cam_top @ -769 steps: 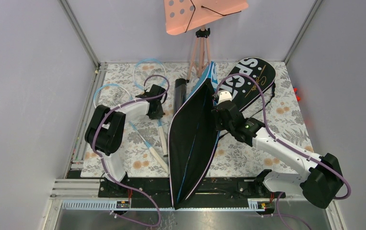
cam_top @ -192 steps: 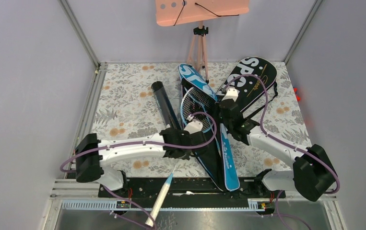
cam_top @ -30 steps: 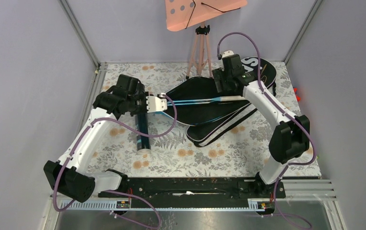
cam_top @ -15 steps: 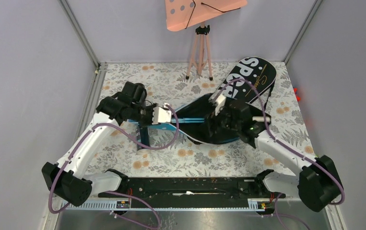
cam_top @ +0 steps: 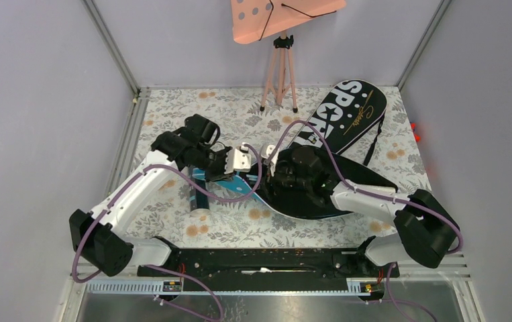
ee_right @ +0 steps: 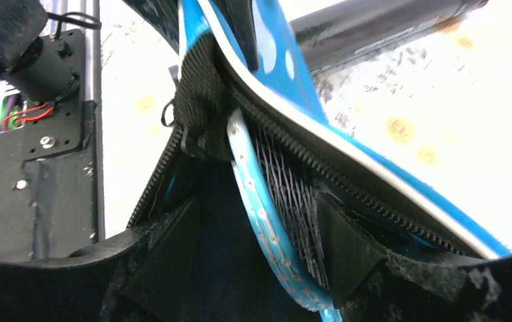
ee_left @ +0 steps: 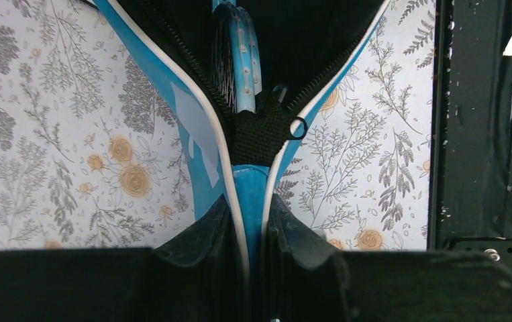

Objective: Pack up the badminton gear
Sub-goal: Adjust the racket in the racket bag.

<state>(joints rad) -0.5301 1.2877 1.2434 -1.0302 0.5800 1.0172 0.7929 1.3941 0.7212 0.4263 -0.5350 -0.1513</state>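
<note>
Most of racket [ee_left: 243,60] inside blue bag [ee_left: 196,141]

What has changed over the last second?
The right gripper swung back from the SPORT bag to the blue bag's open mouth; its jaws narrowed but stand open astride the racket hoop. The left gripper kept its pinch on that bag's end and drew it nearer. The black tube, SPORT bag and pink board stayed put.

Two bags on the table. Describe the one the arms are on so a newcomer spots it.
From the pink board at the back, come toward the arms to mid-table: the blue-trimmed bag, its tip pinched by the left gripper. Unlike the black SPORT bag at back right, its zip gapes, with a light-blue racket hoop inside.
</note>
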